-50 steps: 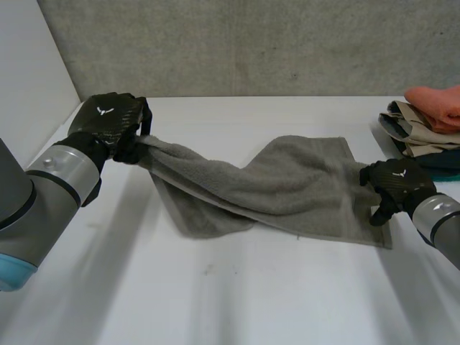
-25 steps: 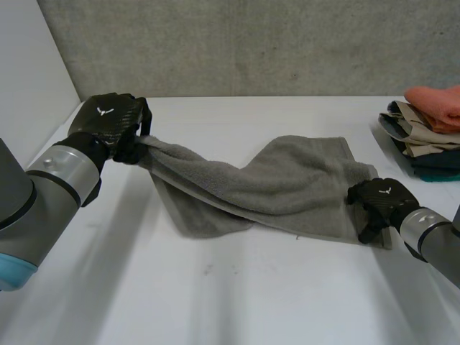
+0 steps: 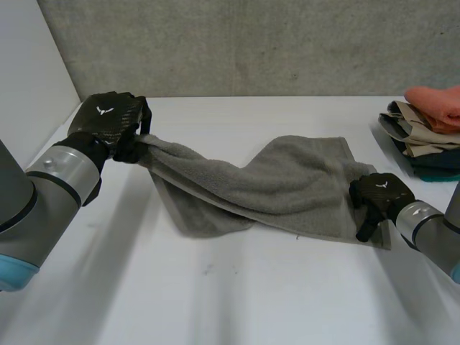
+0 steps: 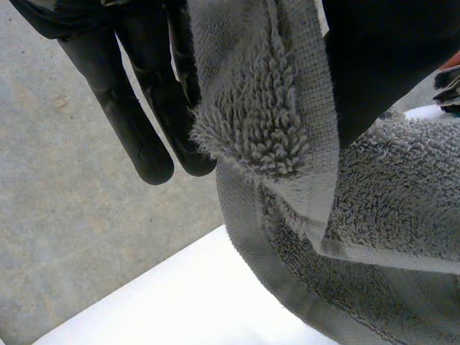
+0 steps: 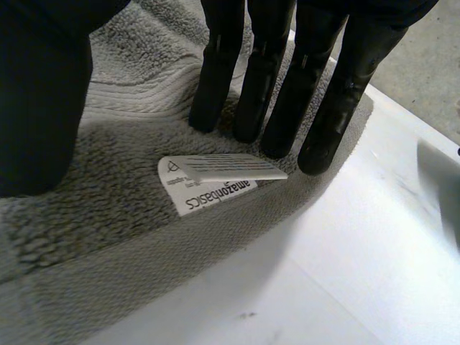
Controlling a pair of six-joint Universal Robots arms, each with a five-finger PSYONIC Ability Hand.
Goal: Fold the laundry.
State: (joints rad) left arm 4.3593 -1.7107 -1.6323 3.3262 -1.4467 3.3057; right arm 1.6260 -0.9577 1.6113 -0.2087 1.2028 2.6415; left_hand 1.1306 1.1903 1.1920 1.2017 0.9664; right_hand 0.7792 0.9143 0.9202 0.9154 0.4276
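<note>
Head: left hand (image 3: 109, 122) clamped on towel (image 3: 273, 183) corner, held above bench (image 3: 237, 302); right hand (image 3: 377, 194) on the opposite end.
Left wrist: corner pinched between fingers and thumb.
Right wrist: fingers straight, pressing towel flat beside its label (image 5: 215, 185).

Your left arm (image 3: 39, 198) reaches forward and ends in the left hand (image 3: 108, 121), held back-up above the table. Its fingers (image 4: 133, 108) run nearly straight, and a gathered edge of the towel (image 3: 273, 180) is pinched between them and the thumb, with the outer fingers standing free just beside the cloth. Your right arm (image 3: 431, 233) comes in low, and the right hand (image 3: 379, 192) sits down on the towel's near corner. Its fingers (image 5: 280, 86) are straight and close together, their tips pressing into the pile. The thumb (image 5: 43, 93) is set apart from them and rests on the same cloth.
</note>
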